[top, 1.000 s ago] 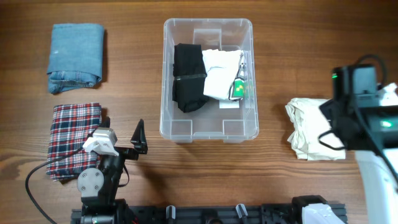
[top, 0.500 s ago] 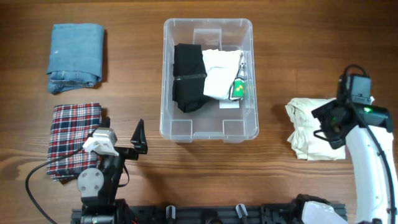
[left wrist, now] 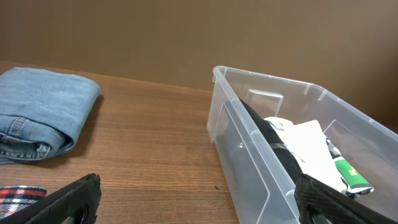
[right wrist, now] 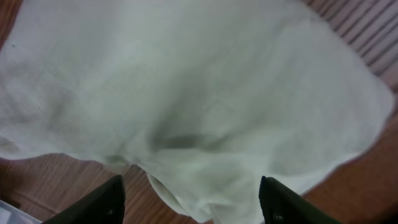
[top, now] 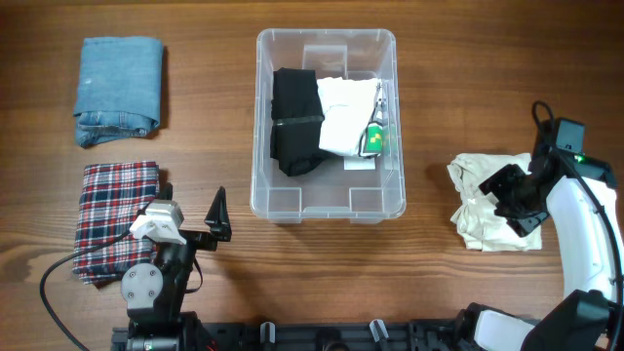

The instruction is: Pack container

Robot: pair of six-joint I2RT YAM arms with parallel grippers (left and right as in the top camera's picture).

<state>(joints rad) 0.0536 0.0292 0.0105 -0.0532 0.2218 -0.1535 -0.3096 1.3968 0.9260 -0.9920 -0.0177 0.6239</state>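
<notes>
The clear container point(top: 265, 125) stands at the table's middle and holds a black garment point(top: 295, 119), a white garment point(top: 343, 115) and a small green-labelled item point(top: 374, 140). It also shows in the left wrist view point(left wrist: 249, 155). My right gripper point(top: 512, 200) is open, low over a cream folded garment point(top: 478, 207) at the right. In the right wrist view the cream garment point(right wrist: 199, 93) fills the frame between the spread fingers point(right wrist: 193, 199). My left gripper point(top: 216, 222) is open and empty at the front left, its fingers point(left wrist: 199, 202) wide apart.
Folded blue jeans point(top: 119, 90) lie at the back left, also in the left wrist view point(left wrist: 37, 115). A folded plaid shirt point(top: 112, 210) lies at the front left, partly under my left arm.
My right arm has swung down and in over the cream garment, and the gripper now is above its right part. The left arm has not moved.
</notes>
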